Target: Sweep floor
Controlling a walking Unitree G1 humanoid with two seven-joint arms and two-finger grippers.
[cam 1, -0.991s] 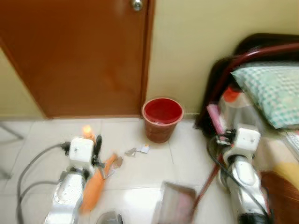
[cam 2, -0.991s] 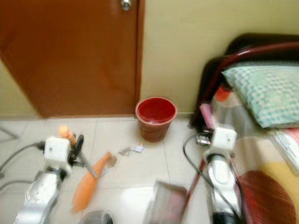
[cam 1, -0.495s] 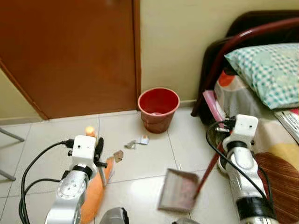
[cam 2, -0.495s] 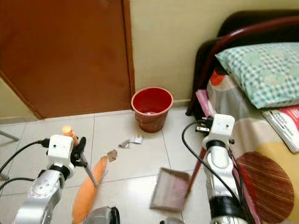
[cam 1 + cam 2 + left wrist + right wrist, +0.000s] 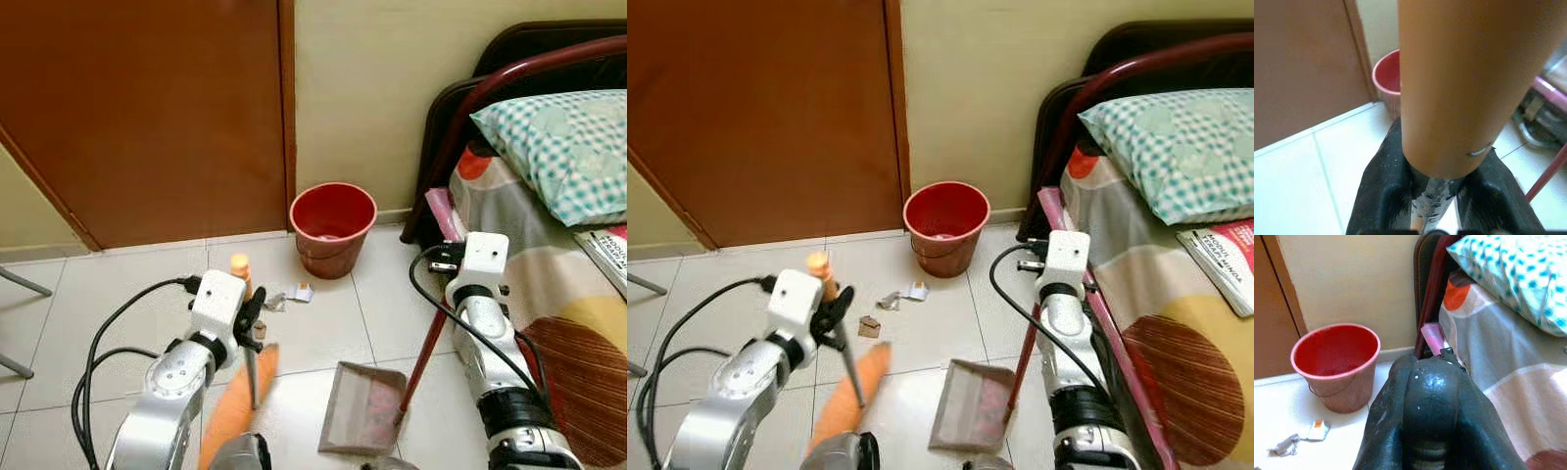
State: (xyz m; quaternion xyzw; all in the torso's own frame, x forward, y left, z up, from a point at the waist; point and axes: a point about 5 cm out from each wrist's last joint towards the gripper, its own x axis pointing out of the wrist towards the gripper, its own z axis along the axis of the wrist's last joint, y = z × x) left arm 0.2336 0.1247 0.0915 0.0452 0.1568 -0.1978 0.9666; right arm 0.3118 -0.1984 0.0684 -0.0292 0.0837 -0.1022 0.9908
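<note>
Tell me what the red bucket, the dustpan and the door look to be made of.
Red bucket: likely plastic, smooth uniform colour with a moulded rim. Dustpan: probably plastic or thin sheet metal, a dull grey-brown tray on a red handle; too blurred to decide. Door: looks like wood or wood veneer, even brown with a satin sheen.

A brown door (image 5: pixel 147 108) stands beside a bed (image 5: pixel 578 284) with a checked pillow (image 5: pixel 554 147).

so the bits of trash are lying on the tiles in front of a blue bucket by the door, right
Not quite: the bucket is red, not blue, as the left eye view shows. The rest holds: the bits of trash lie on the tiles in front of it, beside the door.
</note>
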